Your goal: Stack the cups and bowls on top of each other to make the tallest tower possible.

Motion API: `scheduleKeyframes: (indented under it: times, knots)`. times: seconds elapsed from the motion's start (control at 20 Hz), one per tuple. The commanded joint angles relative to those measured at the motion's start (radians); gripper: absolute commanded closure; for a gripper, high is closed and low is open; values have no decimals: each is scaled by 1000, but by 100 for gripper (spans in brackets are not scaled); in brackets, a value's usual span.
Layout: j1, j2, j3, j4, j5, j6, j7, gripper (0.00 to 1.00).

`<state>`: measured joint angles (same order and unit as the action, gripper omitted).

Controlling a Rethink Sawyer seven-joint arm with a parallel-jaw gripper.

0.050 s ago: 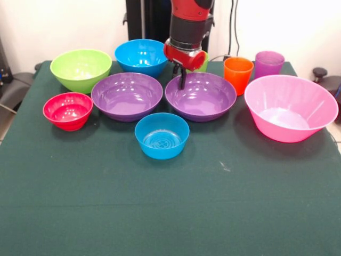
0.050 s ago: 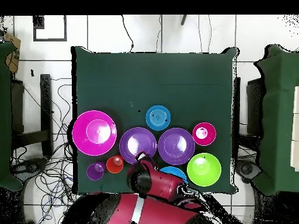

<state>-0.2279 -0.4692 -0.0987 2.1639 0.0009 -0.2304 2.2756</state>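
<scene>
1. Red bowl and lime bowl are seen at the left of the green surface.
2. Purple bowls are set mid-row.
3. End effector is held over the right purple bowl's rim; whether it is closed cannot be told.
4. Orange cup, purple cup and pink bowl are placed right.

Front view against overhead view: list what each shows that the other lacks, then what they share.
Only the front view shows the tool hanging at the far rim of the right purple bowl, a sliver of the green cup behind the arm, and the far blue bowl whole.

Only the overhead view shows the whole green table with cables on the tiled floor, and the arm's red body covering most of that blue bowl.

Both show the pink bowl, lime bowl, red bowl, orange cup and purple cup.
</scene>
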Motion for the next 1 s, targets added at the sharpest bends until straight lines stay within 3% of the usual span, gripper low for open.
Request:
scheduleKeyframes:
  times: [0.05, 0.25, 0.6, 1.0]
  knots:
    - [11, 37, 49, -90, -20, 43, 66, 100]
    - [6, 28, 53, -91, -26, 34, 67, 100]
    - [-11, -118, 98, -23, -15, 96, 100, 100]
    - [-27, -198, 135, -14, -7, 152, 104, 100]
